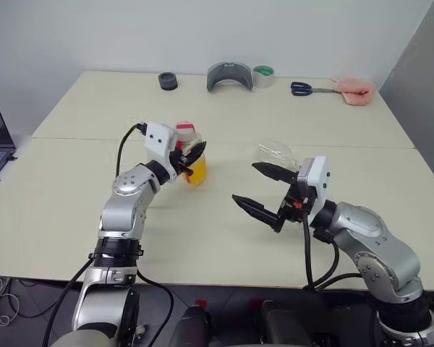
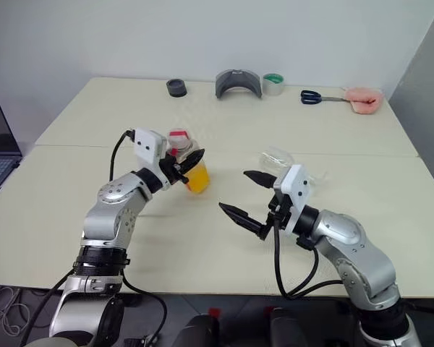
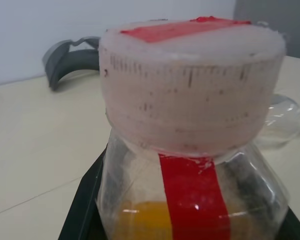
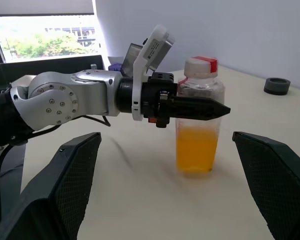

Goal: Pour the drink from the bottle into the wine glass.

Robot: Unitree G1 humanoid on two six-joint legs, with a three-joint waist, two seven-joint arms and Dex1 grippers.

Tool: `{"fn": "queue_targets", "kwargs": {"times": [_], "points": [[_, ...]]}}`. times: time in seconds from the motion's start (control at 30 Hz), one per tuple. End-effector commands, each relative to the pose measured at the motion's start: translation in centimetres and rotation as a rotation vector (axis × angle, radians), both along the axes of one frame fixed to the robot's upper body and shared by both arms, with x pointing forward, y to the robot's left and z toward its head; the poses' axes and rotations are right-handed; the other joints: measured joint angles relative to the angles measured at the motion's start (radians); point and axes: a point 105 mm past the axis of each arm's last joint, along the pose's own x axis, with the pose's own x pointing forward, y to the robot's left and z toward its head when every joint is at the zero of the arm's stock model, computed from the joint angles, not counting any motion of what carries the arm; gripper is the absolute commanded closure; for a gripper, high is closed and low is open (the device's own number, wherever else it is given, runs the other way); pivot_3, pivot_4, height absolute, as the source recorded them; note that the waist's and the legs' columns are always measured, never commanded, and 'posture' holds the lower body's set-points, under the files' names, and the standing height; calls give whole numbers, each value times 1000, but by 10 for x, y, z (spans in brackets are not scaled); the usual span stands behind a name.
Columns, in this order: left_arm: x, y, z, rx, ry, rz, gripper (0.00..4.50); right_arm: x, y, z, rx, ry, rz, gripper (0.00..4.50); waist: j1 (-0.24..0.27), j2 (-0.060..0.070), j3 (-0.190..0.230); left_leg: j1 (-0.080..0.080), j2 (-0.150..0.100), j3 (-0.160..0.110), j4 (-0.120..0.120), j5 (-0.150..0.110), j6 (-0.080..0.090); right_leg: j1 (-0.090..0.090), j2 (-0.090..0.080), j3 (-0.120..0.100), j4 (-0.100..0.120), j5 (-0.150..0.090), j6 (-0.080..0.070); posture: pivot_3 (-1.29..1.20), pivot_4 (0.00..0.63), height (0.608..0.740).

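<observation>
The cream worktop (image 1: 224, 123) carries everything but the bottle. The left gripper (image 1: 190, 157) has its fingers closed around the bottle (image 4: 199, 117), which is held upright above the worktop with its red-and-white cap on and the orange drink (image 4: 196, 148) filling its lower part. The right gripper (image 1: 264, 189) hovers nearby, fingers spread wide and empty, just in front of the wine glass (image 1: 276, 153), whose clear bowl shows behind its upper finger.

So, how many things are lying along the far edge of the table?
5, from the robot's left to right: a small black ring, a grey curved piece, a tape roll close beside it, scissors, and a pink object at the scissors' tips. Nothing seems hidden.
</observation>
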Motion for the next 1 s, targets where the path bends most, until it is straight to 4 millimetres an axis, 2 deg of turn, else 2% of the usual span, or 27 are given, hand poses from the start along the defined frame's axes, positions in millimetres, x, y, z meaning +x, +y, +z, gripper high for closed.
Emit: {"fn": "queue_targets", "kwargs": {"times": [0.03,0.1,0.43,0.7,1.0], "points": [[-10,-15,22,-3,-83,-87,2720,-11,0,16,16,-41,38,0,0,0,0,0,0,0,0,0,0,0,0,0,0,0,0,0,150,740],[-17,-29,23,12,-83,-180,2720,-12,-3,21,36,-27,36,0,0,0,0,0,0,0,0,0,0,0,0,0,0,0,0,0,150,740],[-46,-71,28,13,-50,-540,2721,-14,-13,36,55,-18,-14,0,-1,0,0,0,0,0,0,0,0,0,0,0,0,0,0,0,150,740],[-59,-84,21,63,-23,-706,2721,-12,-15,42,57,-18,-55,0,-2,0,0,0,0,1,0,0,0,0,1,0,0,0,0,0,150,740],[-59,-89,7,155,-53,-781,2721,-5,-18,42,29,9,-107,0,-1,0,0,0,0,1,0,0,0,0,1,0,0,0,0,0,150,740]]}}
